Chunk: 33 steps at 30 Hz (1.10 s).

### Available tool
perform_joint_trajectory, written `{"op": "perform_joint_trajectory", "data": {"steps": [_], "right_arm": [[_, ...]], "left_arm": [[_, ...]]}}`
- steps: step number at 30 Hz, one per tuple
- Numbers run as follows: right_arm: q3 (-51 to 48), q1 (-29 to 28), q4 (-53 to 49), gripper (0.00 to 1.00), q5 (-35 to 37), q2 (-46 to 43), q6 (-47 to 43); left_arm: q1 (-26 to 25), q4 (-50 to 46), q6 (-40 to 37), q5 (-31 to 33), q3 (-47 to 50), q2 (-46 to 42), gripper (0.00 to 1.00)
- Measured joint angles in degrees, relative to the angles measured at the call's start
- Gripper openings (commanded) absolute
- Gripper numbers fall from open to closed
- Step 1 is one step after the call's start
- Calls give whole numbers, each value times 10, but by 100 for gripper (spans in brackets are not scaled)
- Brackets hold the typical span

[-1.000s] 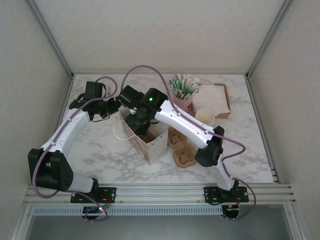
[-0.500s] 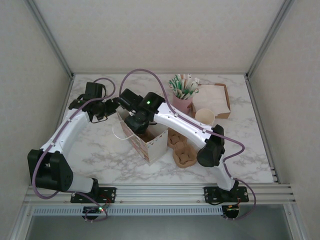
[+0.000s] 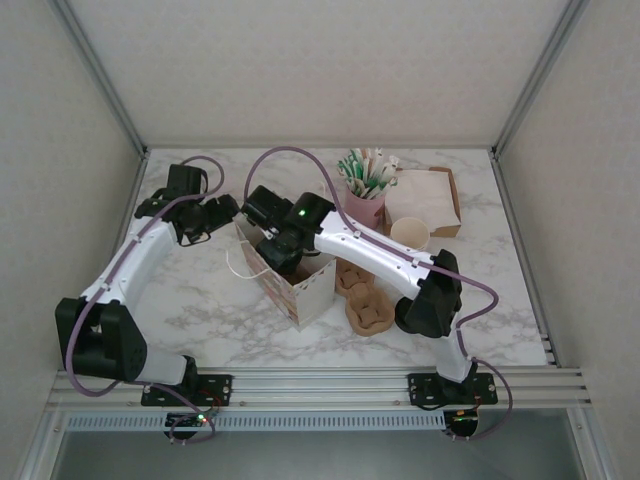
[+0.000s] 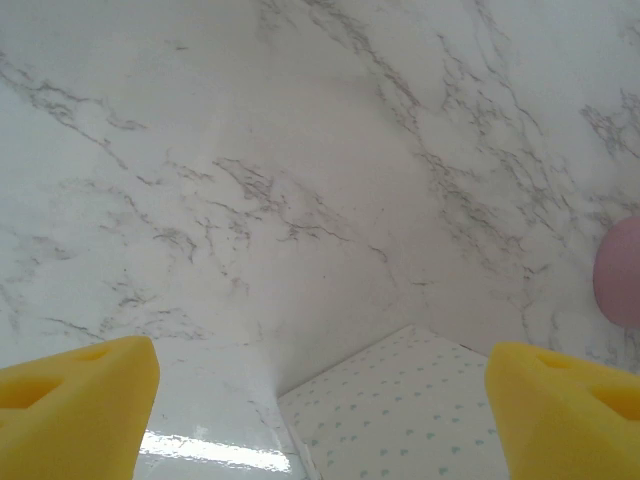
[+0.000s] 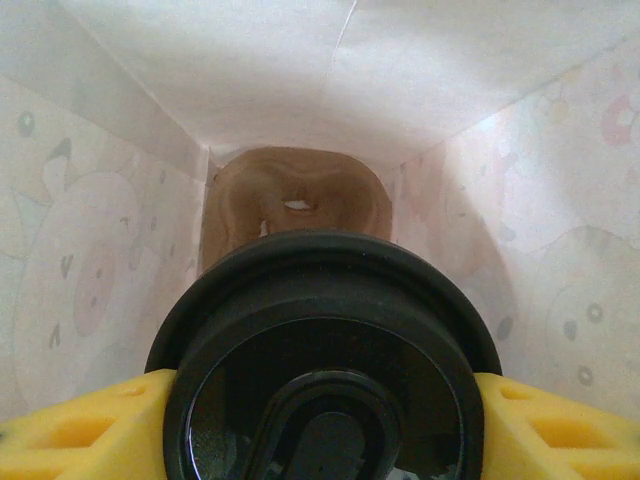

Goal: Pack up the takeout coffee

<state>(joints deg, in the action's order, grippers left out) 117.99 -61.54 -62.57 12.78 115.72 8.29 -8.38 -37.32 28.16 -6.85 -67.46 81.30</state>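
Packing looks mostly done to me, but it isn't finished.

Starting on the left: the left arm's yellow fingers [image 4: 75,400] are spread wide apart with nothing between them. They hang over the white marble table [image 4: 300,150]. The top edge of the white patterned paper bag [image 4: 400,420] sits just below the gap between them. My guess is they're there to steady the bag. As far as I can see they aren't touching it.

Moving right: the right arm's yellow fingers [image 5: 70,425] are down inside that bag, clamped on the black-lidded takeout coffee cup [image 5: 325,340]. The round plastic lid sits dead centre between the two fingers, one finger pressed on each side. It hides the cup body, so I can't see the paper at all. Past the fingers, deeper in the bag, there's a brown shape that looks like a moulded-pulp cup carrier [image 5: 295,195] lying on the bag floor. The coffee is above it. I can't tell if its base has touched down.

So what's done: the coffee is gripped and inside the bag walls. What's left, I reckon: seat it in a carrier pocket, let go, then lift the arm out without snagging the thin paper sides or tipping the bag.
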Motion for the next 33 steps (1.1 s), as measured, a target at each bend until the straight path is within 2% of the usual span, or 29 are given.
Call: {"op": "perform_joint_trajectory", "data": {"steps": [14,33], "right_arm": [[2,0,19,60,0,25,-10],[9,0,42,60,24,61,-15]], "left_arm": [[4,2,25,29,29,24,84],[3,28,51,31,76,24,84]]}}
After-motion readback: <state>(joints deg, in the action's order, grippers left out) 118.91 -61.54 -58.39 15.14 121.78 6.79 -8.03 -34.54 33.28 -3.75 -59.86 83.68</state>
